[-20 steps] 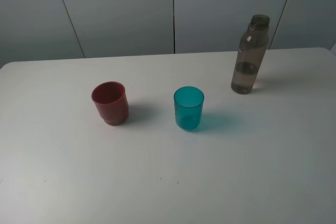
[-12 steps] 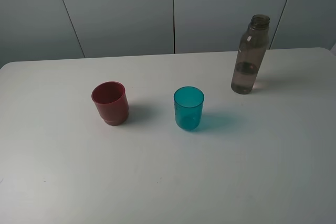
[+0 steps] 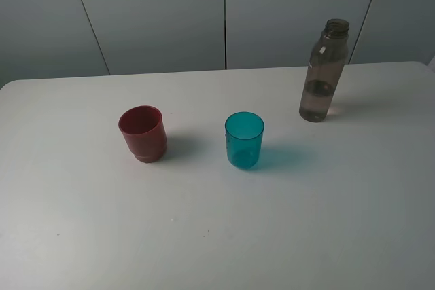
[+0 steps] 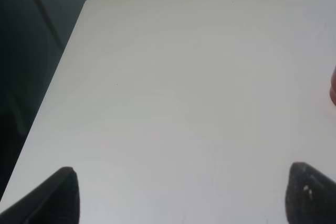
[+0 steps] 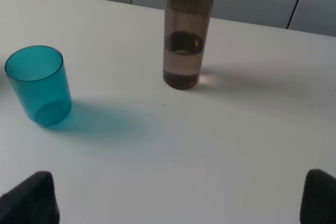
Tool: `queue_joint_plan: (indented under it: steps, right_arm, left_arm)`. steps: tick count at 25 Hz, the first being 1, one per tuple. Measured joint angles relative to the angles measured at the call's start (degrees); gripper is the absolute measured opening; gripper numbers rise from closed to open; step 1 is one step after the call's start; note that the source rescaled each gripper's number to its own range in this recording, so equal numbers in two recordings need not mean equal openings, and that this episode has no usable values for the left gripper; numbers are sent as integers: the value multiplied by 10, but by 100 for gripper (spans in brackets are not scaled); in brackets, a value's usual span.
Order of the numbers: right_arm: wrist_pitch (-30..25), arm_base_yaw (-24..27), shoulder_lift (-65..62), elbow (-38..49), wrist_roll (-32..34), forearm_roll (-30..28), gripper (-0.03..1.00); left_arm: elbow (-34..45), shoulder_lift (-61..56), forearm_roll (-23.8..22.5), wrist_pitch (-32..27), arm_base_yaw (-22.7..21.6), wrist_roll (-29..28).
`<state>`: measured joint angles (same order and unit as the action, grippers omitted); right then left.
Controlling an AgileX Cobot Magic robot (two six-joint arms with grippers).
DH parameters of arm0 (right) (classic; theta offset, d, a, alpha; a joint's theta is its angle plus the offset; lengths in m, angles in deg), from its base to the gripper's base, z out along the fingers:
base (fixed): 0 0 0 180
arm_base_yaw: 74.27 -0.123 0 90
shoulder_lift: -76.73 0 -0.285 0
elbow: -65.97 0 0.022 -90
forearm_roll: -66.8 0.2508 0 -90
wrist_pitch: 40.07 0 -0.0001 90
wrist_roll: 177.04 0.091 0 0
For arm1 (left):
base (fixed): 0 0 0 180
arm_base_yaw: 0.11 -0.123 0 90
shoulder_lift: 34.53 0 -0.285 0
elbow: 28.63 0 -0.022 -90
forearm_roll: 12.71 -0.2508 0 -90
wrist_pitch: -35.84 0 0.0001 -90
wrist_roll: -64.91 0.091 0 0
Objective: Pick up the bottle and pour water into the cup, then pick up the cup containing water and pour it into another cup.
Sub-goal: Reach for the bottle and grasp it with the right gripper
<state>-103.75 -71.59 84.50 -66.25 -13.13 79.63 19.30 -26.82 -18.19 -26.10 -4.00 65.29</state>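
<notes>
The smoky grey-brown bottle stands upright at the back right of the white table, uncapped, with some water in its lower part. The teal cup stands upright near the middle. The dark red cup stands upright to its left. Neither gripper shows in the high view. In the right wrist view the right gripper is open and empty, well short of the bottle and the teal cup. In the left wrist view the left gripper is open and empty over bare table, with a sliver of the red cup at the frame's edge.
Grey wall panels stand behind the table's far edge. The table's rounded far-left corner shows in the left wrist view, with a dark drop beyond it.
</notes>
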Motion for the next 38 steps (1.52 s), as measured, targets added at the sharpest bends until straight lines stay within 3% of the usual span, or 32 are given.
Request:
queue_joint_plan:
  steps: [34, 38]
  right_arm:
    - [0, 0, 0, 0, 1, 0, 100]
    - [20, 0, 54, -7, 2, 2, 100]
  left_arm:
    - [0, 0, 0, 0, 0, -4]
    - [0, 0, 0, 0, 0, -4]
